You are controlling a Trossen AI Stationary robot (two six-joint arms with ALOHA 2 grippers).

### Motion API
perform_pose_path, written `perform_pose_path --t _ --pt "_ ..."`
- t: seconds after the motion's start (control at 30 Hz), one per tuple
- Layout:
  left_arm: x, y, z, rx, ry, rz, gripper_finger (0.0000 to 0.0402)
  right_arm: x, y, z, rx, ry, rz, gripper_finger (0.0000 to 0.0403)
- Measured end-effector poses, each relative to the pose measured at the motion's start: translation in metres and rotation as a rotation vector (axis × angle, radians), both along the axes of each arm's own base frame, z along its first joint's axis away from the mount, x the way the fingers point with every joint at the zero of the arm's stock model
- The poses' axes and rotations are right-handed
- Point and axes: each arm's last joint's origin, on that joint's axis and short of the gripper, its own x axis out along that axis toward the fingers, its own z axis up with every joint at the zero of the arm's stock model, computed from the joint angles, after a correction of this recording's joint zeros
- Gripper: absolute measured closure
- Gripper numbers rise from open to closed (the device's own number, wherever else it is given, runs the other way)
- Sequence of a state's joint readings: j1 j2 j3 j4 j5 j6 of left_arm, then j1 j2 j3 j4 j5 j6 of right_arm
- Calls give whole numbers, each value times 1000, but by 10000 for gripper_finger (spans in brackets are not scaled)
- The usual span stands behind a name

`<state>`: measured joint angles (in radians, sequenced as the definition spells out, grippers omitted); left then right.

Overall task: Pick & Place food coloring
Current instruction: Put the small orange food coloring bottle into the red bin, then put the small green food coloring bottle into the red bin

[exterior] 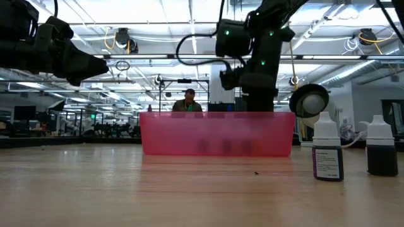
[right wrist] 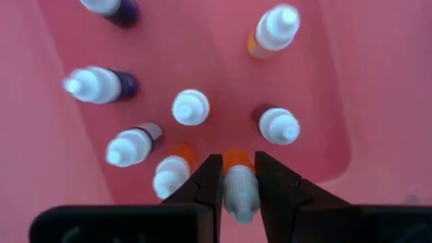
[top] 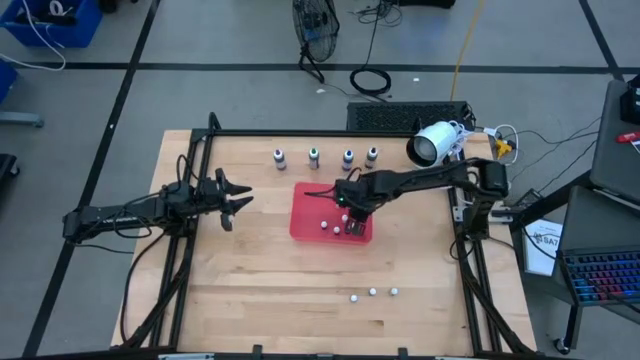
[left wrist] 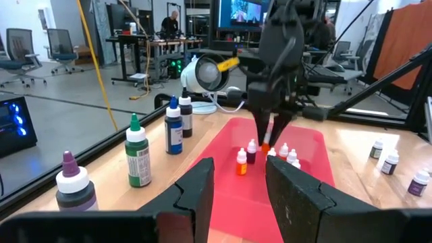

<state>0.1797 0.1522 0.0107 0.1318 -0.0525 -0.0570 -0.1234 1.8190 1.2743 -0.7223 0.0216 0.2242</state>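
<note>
Four food coloring bottles (top: pixel 325 155) stand upright in a row on the table by its far edge. In the left wrist view they show purple (left wrist: pixel 71 183), green (left wrist: pixel 137 154), blue (left wrist: pixel 174 127) and dark (left wrist: pixel 185 111) tops. A pink tray (top: pixel 305 225) in the middle holds several small white-capped bottles (right wrist: pixel 190 108). My right gripper (top: pixel 352 205) reaches down into the tray and is shut on a small orange bottle (right wrist: pixel 240 189). My left gripper (top: pixel 235 200) is open and empty, left of the tray, above the table. My right gripper pinches the small orange bottle between its two fingers, at the orange body just under the white cap (right wrist: pixel 237 160). The fingers come from above, pointing down. The bottle stands upright, cap up. Whether its base rests on the tray floor, I cannot tell.
Three small white-capped things (top: pixel 373 293) lie on the table near its front edge. A white camera (top: pixel 432 143) sits at the far right corner. Black frame rails (top: pixel 190 250) run along the table's left and right sides. A person (exterior: pixel 189 101) shows far behind the table.
</note>
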Motion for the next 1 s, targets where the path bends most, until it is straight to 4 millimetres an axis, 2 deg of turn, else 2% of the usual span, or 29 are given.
perform_pose_path --t 0.2,0.37,0.53,0.67,0.8,0.9,1.0 --pt "0 0 0 0 1 0 265 4 0 -15 3 40 8 349" --pt "0 0 0 0 0 0 265 5 0 -17 4 42 4 347" --pt "0 0 0 0 1 0 265 4 0 -12 8 22 -35 267" --pt "0 0 0 0 0 0 265 1 0 -1 16 -9 -82 219" --pt "0 0 0 0 0 0 265 -6 8 18 31 -45 -110 206" --pt "0 0 0 0 0 0 265 -17 25 36 127 -40 -145 209" --pt "0 0 0 0 0 0 265 -31 54 53 227 -9 -200 217"
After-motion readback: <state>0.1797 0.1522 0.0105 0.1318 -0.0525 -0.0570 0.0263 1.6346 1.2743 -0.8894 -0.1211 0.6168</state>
